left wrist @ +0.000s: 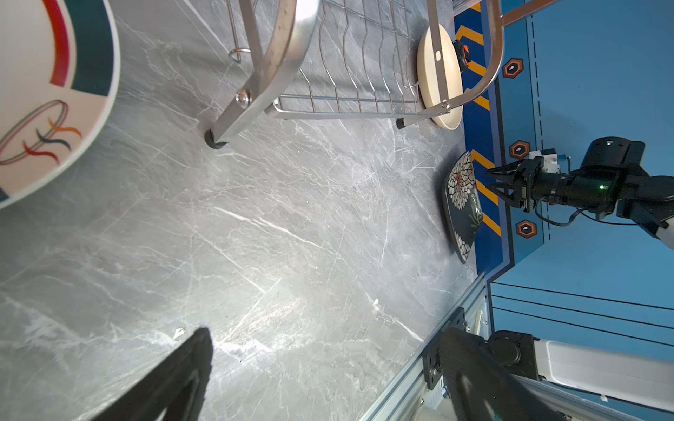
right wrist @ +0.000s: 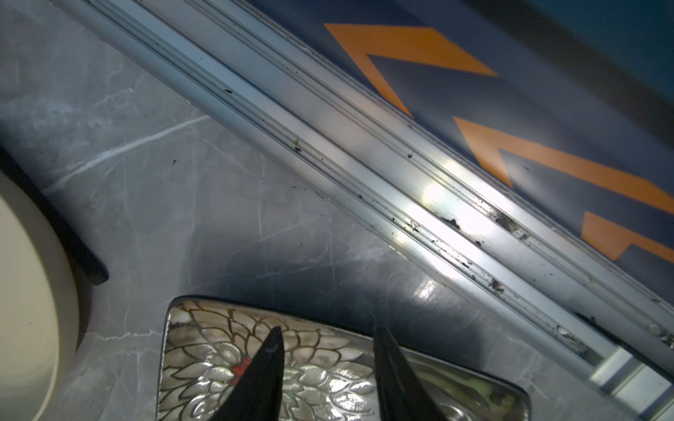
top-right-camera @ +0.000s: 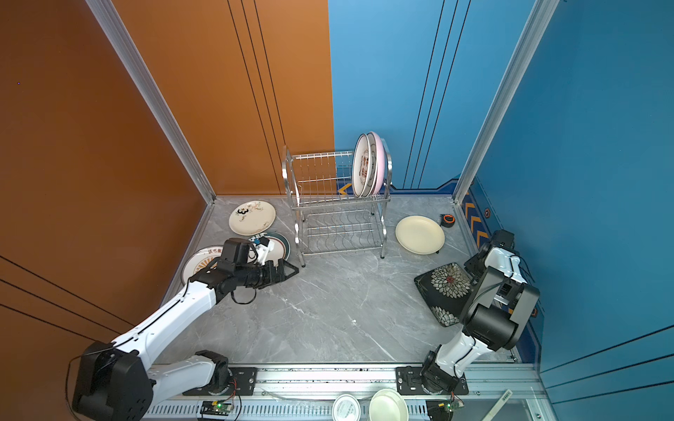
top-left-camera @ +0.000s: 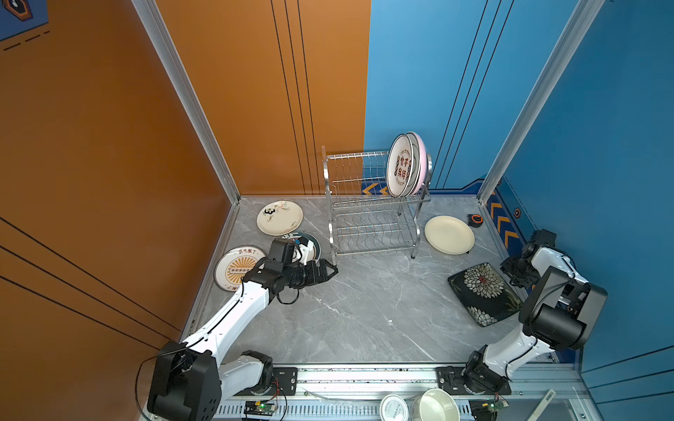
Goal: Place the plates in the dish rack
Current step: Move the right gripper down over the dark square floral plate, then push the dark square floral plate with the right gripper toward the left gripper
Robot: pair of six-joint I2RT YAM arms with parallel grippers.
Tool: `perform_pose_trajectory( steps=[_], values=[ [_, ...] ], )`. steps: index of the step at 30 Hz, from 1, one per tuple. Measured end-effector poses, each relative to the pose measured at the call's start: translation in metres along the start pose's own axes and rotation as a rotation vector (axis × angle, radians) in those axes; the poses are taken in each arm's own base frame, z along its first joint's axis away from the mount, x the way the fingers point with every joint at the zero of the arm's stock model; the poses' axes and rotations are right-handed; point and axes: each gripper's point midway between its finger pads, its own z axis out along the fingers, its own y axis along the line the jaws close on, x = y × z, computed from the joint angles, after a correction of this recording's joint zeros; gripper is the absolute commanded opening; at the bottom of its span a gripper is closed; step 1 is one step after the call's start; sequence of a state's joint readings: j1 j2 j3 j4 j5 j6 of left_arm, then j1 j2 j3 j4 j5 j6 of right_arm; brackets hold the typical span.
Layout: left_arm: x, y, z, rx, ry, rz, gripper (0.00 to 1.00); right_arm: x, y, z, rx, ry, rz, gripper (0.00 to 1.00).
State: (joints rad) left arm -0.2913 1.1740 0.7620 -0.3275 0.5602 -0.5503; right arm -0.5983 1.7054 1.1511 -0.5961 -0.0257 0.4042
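Floral pick, at the table's 4 o'clock.

- Right gripper (right wrist: 327,330) hovers over the black floral plate (right wrist: 204,346). Jaws are part spread, with nothing pinched between them that I can see.
- Both fingertips sit over the plate's face, not astride its rim. My worry is that a squeeze from here takes only air, or skids the glazed plate towards the wall rail (right wrist: 364,175) close by.
- The plate lies flat and its rim is low. Held by one edge, I'd expect it to swing or slip out.
- The dish rack (top-left-camera: 375,204) is at 12 o'clock. Its top tier holds the lettered plate (top-left-camera: 399,169) and the pink plate (top-left-camera: 423,160), both at the 3 o'clock end. That loading looks top-heavy, so a hard push into the wires could rock it.
- The cream plate (top-left-camera: 448,235) lies at 2 o'clock, between the pick and the rack. A low carry could clip it.
- Left gripper (top-left-camera: 332,270) is spread wide and empty, just beside the rack's near leg at 9 o'clock. A careless swing would hit that leg.
- The panda plate (top-left-camera: 279,217) and sunburst plate (top-left-camera: 237,268) wait at 10 o'clock.
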Motion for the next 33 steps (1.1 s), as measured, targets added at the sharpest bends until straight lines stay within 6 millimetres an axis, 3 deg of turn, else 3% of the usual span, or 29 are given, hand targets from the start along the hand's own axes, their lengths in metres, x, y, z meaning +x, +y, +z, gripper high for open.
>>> perform_pose_trajectory(
  steps=[4,13,23,29,33],
  values=[
    [0.001,-0.001,0.0,-0.001,0.006,0.0,0.98,-0.006,-0.001,0.007,0.008,0.003,0.006,0.37],
    [0.002,0.0,0.0,-0.005,0.012,-0.004,0.98,0.003,-0.006,0.029,0.031,0.057,0.01,0.36],
    [0.002,0.002,0.002,-0.014,0.021,-0.011,0.98,0.007,0.0,0.028,0.002,0.056,0.024,0.36],
    [0.003,0.002,0.003,-0.015,0.023,-0.012,0.98,0.028,0.013,0.014,-0.037,0.055,0.02,0.36],
    [0.002,0.002,0.003,-0.013,0.02,-0.01,0.98,0.057,0.026,0.005,-0.063,0.076,-0.01,0.36]
  ],
)
